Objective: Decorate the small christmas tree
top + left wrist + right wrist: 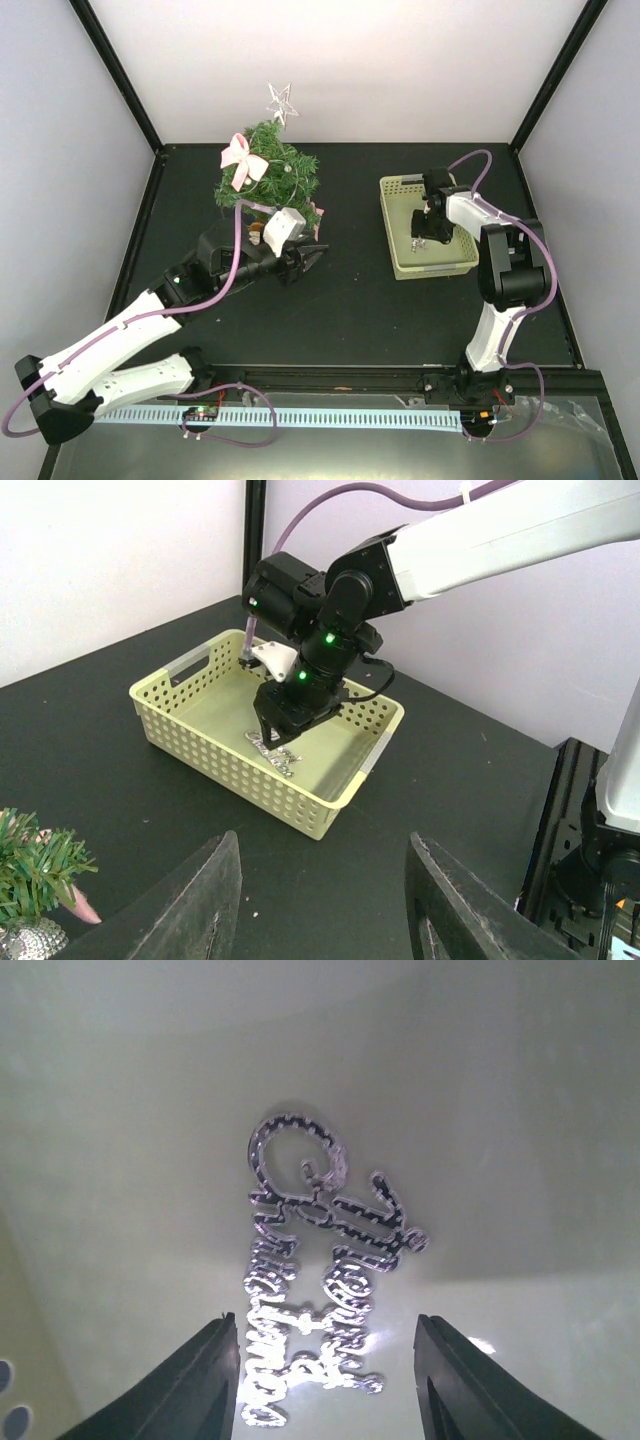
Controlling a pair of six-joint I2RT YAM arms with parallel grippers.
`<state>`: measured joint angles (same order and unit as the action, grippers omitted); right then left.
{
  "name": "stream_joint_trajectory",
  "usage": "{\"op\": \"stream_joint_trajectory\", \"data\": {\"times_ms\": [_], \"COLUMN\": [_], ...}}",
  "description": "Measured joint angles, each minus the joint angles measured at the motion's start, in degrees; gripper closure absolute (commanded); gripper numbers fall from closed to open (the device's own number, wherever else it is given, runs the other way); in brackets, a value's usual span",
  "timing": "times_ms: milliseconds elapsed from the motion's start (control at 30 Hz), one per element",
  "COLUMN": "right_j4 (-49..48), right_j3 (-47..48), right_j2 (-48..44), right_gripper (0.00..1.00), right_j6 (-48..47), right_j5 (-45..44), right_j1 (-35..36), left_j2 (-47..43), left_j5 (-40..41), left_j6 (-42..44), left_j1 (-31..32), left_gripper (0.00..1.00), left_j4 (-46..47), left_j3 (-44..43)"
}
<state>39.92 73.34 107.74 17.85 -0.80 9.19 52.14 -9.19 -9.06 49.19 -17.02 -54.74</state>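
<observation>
The small christmas tree (272, 175) stands at the back left of the black table, with a pink bow (240, 160) on it and a silver star (282, 102) on top. One of its branches (35, 865) shows in the left wrist view. My left gripper (312, 257) (325, 910) hangs open and empty to the right of the tree's foot. A silver glitter script ornament (320, 1280) (272, 752) lies flat on the floor of the pale green basket (400, 255) (200, 745). My right gripper (325, 1390) (428, 232) is down in the basket, open, with a finger on either side of the ornament's near end, not touching it.
A pale slotted rail (300, 415) runs along the near edge by the arm bases. White walls and black corner posts (120, 75) close in the table at the back and sides. The right arm (480, 540) arches over the basket.
</observation>
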Motion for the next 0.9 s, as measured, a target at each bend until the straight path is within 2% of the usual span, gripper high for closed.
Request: {"op": "stream_joint_trajectory", "data": {"times_ms": [133,267,500,733,900], "right_j4": [-1.09,-0.92,-0.24,0.07,0.02], "right_j3": [-1.92,-2.69,-1.14,-0.72,-0.72], "right_j2": [-0.02,0.57,2.6,2.95,2.95], "right_gripper": [0.43,0.44,0.53,0.68,0.71], "right_j6": [1.01,1.86,3.13,3.21,3.04], "right_j5": [1.95,2.54,1.51,0.87,0.9], "right_j1": [0.09,0.35,1.07,1.14,1.14], "left_j2": [0.13,0.13,0.13,0.11,0.09], "left_j5": [-0.04,-0.28,-0.57,-0.57,-0.55], "left_j6": [-0.02,-0.07,-0.15,-0.15,-0.15], "left_j1": [0.0,0.0,0.0,0.0,0.0], "left_gripper": [0.53,0.54,0.53,0.53,0.53], "left_j4": [0.02,0.5,0.87,0.9,0.87], "left_j3": [0.0,0.02,0.46,0.46,0.46]}}
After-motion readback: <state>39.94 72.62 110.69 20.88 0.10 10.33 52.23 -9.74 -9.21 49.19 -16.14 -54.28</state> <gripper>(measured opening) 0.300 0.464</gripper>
